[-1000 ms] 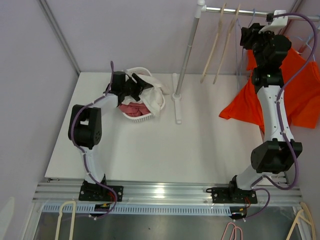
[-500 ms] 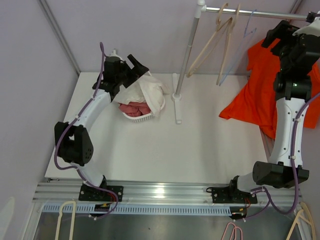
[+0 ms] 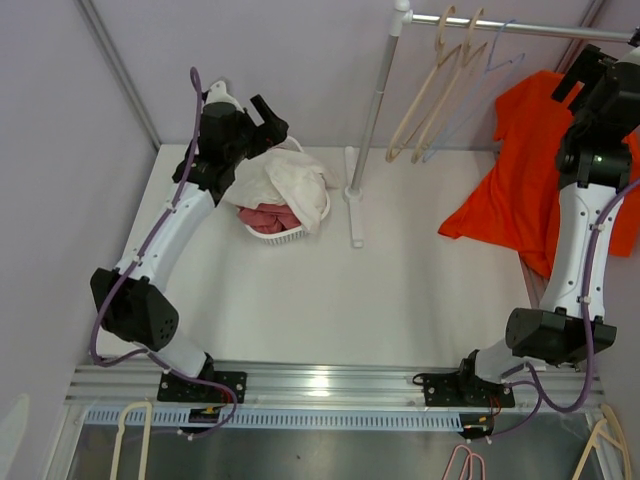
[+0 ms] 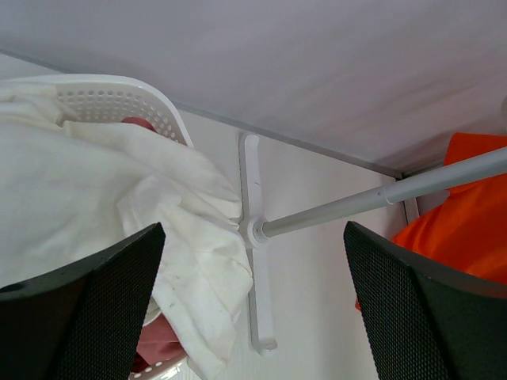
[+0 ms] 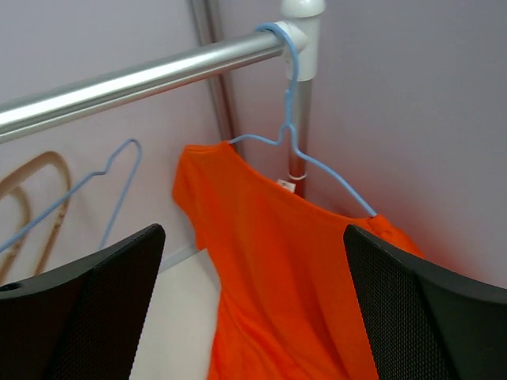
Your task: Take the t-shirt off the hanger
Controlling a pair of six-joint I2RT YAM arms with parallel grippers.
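Note:
An orange t-shirt (image 3: 520,170) hangs on a thin blue hanger (image 5: 317,162) hooked over the right end of the metal rail (image 3: 500,25). In the right wrist view the t-shirt (image 5: 293,277) fills the space ahead, and the hanger's wire runs under its right shoulder. My right gripper (image 5: 253,317) is open just in front of the cloth, holding nothing; in the top view the right gripper (image 3: 600,70) sits high at the far right. My left gripper (image 3: 262,118) is open above the basket; in its own view the left gripper (image 4: 253,317) is empty.
A white basket (image 3: 270,232) at the back left holds a white cloth (image 4: 95,182) and something pink. The rack's pole (image 3: 375,100) stands on a foot (image 3: 353,200) mid-table. Two wooden hangers (image 3: 430,90) and an empty blue hanger (image 3: 497,58) hang on the rail. More hangers (image 3: 130,440) lie below the table's front edge.
Both grippers have opened. The left one rose from the basket, leaving the white cloth there. The right arm swung right along the rail, uncovering the orange t-shirt.

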